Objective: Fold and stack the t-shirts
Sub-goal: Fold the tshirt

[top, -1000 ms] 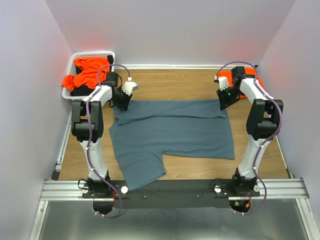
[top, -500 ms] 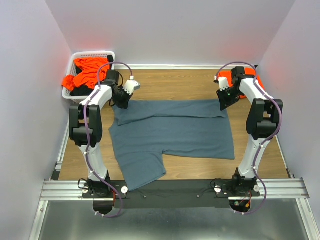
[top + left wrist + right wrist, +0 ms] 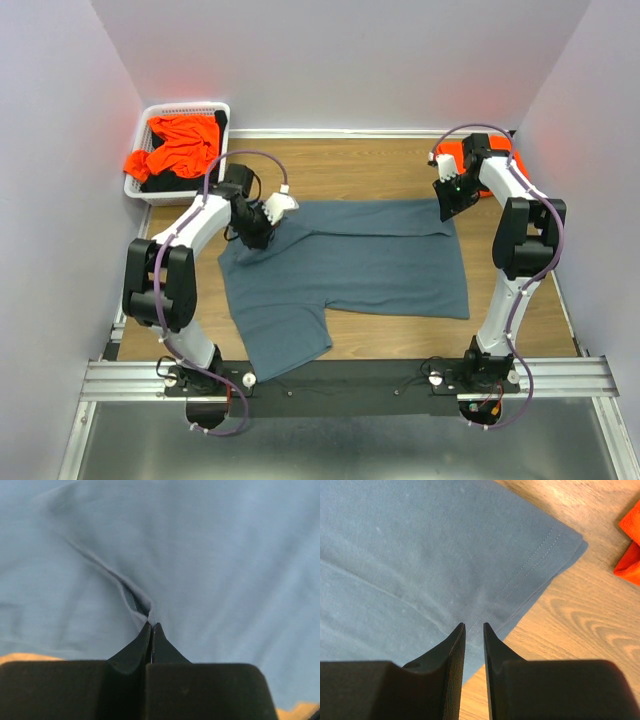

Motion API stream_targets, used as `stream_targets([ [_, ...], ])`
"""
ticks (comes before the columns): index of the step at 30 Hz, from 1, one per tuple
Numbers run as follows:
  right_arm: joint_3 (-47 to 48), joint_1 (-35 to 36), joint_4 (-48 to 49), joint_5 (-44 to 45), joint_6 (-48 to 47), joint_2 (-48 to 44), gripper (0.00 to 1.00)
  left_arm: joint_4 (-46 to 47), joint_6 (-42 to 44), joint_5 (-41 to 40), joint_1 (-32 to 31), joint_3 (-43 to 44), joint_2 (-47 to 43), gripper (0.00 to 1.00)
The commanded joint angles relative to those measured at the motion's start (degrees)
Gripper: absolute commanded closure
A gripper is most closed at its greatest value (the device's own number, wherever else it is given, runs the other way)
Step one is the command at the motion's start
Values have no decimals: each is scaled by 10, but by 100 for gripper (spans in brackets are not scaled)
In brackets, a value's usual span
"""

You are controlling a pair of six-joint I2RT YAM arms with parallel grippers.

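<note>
A slate blue-grey t-shirt [image 3: 350, 262] lies spread flat on the wooden table. My left gripper [image 3: 262, 230] is shut on a pinch of its cloth near the far left corner; the left wrist view shows the fabric [image 3: 225, 555] puckered into a fold at the tips [image 3: 151, 625]. My right gripper [image 3: 447, 208] hovers over the shirt's far right hemmed corner [image 3: 540, 555], jaws a narrow gap apart with nothing between them [image 3: 474, 625]. Orange t-shirts [image 3: 180, 145] are heaped in the basket. Another orange t-shirt [image 3: 452, 154] lies at the far right, behind the right arm.
A white slotted basket [image 3: 190, 106] stands in the far left corner against the wall. Walls close in on both sides and the back. Bare wood [image 3: 580, 625] shows to the right of the shirt's corner, with orange cloth [image 3: 630, 550] beyond it.
The left gripper closed on the shirt's far left corner and dragged it rightward and nearer, bunching the cloth there. The right arm has hardly moved.
</note>
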Motion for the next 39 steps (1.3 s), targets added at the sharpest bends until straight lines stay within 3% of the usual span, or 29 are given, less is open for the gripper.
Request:
stream_targets([
  [1, -3, -1, -9, -1, -3, -6, 72, -50, 58, 19, -31, -68, -48, 96],
  [6, 0, -1, -9, 2, -3, -4, 73, -75, 111, 9, -45, -100, -79, 69],
  [9, -1, -1, -9, 4, -4, -4, 72, -98, 137, 22, -47, -89, -96, 62],
  [15, -1, -1, -9, 7, -5, -3, 73, -72, 113, 48, -18, -20, -65, 61],
  [17, -5, -1, -9, 8, -6, -4, 73, -28, 40, 29, -11, 1, -45, 61],
  [23, -18, -1, -9, 15, -9, -7, 74, 52, -34, 14, -28, 47, 42, 62],
  [32, -17, -1, -7, 53, -12, 7, 76, 83, -69, 22, -136, -15, 58, 62],
  [36, -4, -1, -7, 80, -12, 17, 76, 66, -66, 32, -128, -23, 29, 62],
  [39, -5, -1, -9, 70, -9, 9, 64, 56, -70, 29, -102, -12, 12, 61],
])
